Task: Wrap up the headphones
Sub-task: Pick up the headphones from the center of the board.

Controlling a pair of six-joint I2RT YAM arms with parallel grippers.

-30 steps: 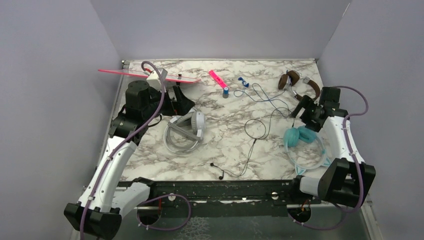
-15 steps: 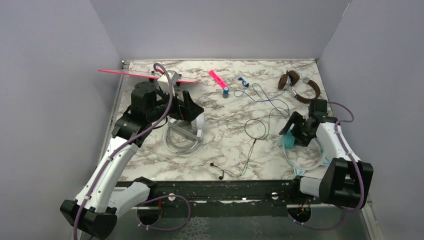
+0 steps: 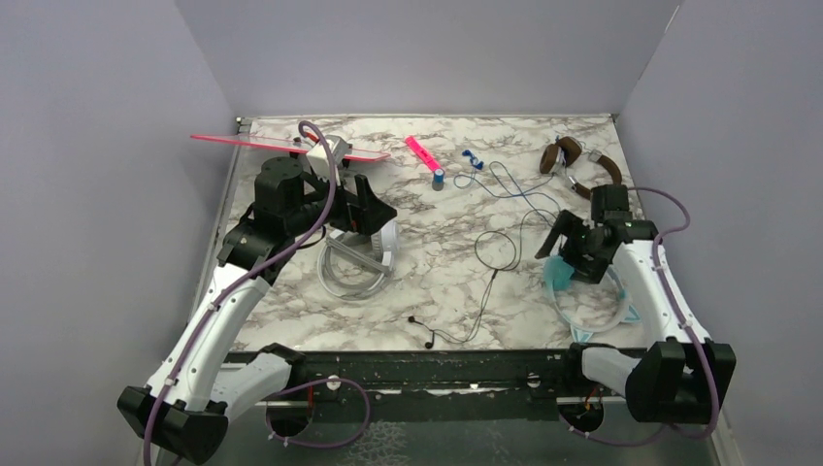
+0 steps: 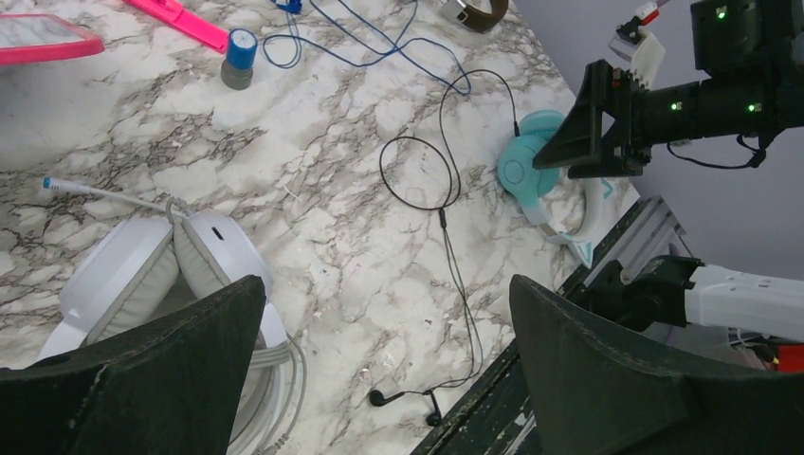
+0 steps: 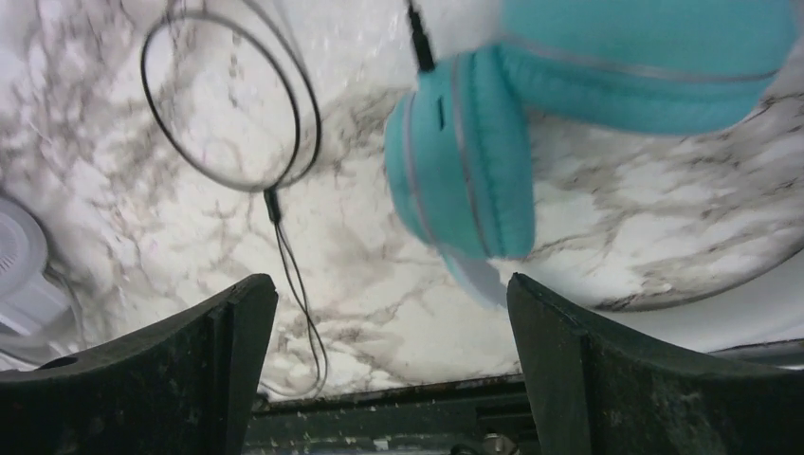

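Top view: left hand, wide open and empty, hovers over the white-grey headphones, well left of the teal headphones by the desk's near-right edge. The right hand, equally spread and empty, is above them, with the brown headphones beyond. Left wrist: black cord on the marble between both sets. Right wrist: teal cup just ahead, desk edge close.

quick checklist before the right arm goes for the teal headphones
1. Right gripper open: ok, jaws stand wide with nothing between them.
2. Right gripper lined up with the teal headphones: ok, an ear cup sits between its fingers in the wrist view.
3. Contact with that ear cup: cannot tell.
4. Black cord wrapped: not ok, it lies loose in a loop on the marble table, plugged into the teal cup.
5. Left gripper out of the way: ok, open and empty over the white-grey headphones, well apart from the right arm.
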